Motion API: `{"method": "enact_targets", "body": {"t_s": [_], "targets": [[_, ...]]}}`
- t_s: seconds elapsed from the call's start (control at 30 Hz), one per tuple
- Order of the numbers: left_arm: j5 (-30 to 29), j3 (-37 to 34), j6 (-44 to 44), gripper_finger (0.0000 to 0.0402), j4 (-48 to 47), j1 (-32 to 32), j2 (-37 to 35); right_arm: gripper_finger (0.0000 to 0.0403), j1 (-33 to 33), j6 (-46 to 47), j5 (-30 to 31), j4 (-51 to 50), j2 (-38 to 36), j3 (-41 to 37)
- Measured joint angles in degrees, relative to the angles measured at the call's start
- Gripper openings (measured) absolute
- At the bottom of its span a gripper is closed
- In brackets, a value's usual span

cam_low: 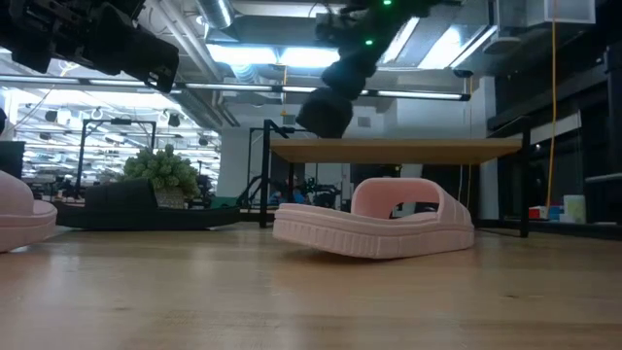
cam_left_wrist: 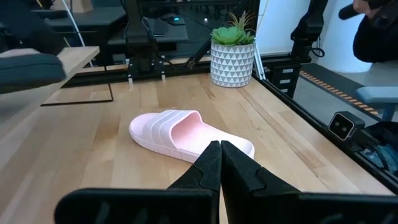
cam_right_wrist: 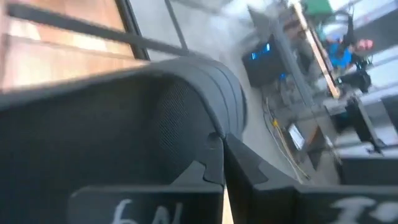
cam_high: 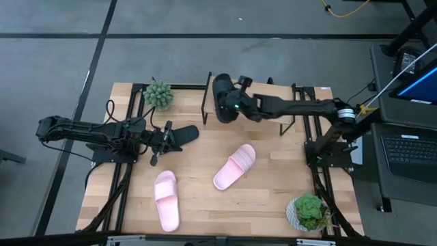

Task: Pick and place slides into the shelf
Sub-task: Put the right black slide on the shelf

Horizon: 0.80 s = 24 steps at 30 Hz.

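My right gripper (cam_high: 220, 102) is clenched on a black slide (cam_high: 222, 100), held above the shelf (cam_high: 273, 92) at the table's far edge, long axis across its plank; left gripper (cam_high: 156, 145) pinched, idle.

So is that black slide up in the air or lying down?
In the air: the right gripper holds the black slide above the shelf, clear of it.

pink slide (cam_low: 19, 216): cut by low view's edge | shelf (cam_high: 273, 102): mostly hidden under right arm
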Motion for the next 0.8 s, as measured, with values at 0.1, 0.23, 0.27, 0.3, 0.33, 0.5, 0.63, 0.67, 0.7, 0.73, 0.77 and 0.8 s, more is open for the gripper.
{"method": "enact_targets", "body": {"t_s": [0.1,0.23,0.27,0.3,0.33,0.5,0.63,0.67,0.7,0.73,0.77,0.8], "targets": [[0.00,0.00,-0.02,0.0000,-0.02,0.00,0.00,0.0002,-1.19,2.96,0.44,-9.23,4.24,8.27],[0.00,0.00,0.02,0.0000,-0.02,0.00,0.00,0.0002,-1.85,5.82,0.53,-18.20,9.25,17.95],[0.00,0.00,0.02,0.0000,-0.02,0.00,0.00,0.0002,-1.88,6.09,0.44,-19.43,10.38,19.96],[0.00,0.00,0.02,0.0000,-0.04,0.00,0.00,0.0002,-1.88,6.27,0.38,-20.50,11.46,21.75],[0.00,0.00,0.02,0.0000,-0.04,0.00,0.00,0.0002,-1.84,6.30,0.26,-21.71,12.55,23.59],[0.00,0.00,0.03,0.0000,-0.06,0.00,0.00,0.0002,-1.89,5.56,0.41,-24.60,17.15,29.36],[0.01,0.00,0.04,0.0000,-0.05,0.00,0.00,0.0002,-2.24,5.41,3.52,-26.85,19.11,31.08],[0.02,0.00,0.04,0.0000,-0.07,0.00,0.00,0.0001,-2.51,5.64,3.53,-27.24,19.32,31.26],[0.01,0.00,0.04,0.0000,-0.06,0.00,0.00,0.0001,-2.78,5.99,3.56,-27.66,19.43,31.33],[0.02,0.00,0.04,0.0000,-0.07,0.00,0.00,0.0001,-3.06,6.53,3.59,-28.16,19.54,31.34],[0.02,0.00,0.06,0.0000,-0.07,0.00,0.00,0.0001,-3.32,6.90,3.18,-28.49,19.59,31.34],[0.02,0.00,0.07,0.0000,-0.07,0.00,0.00,0.0001,-3.53,7.17,2.33,-28.57,19.62,31.34]]}}
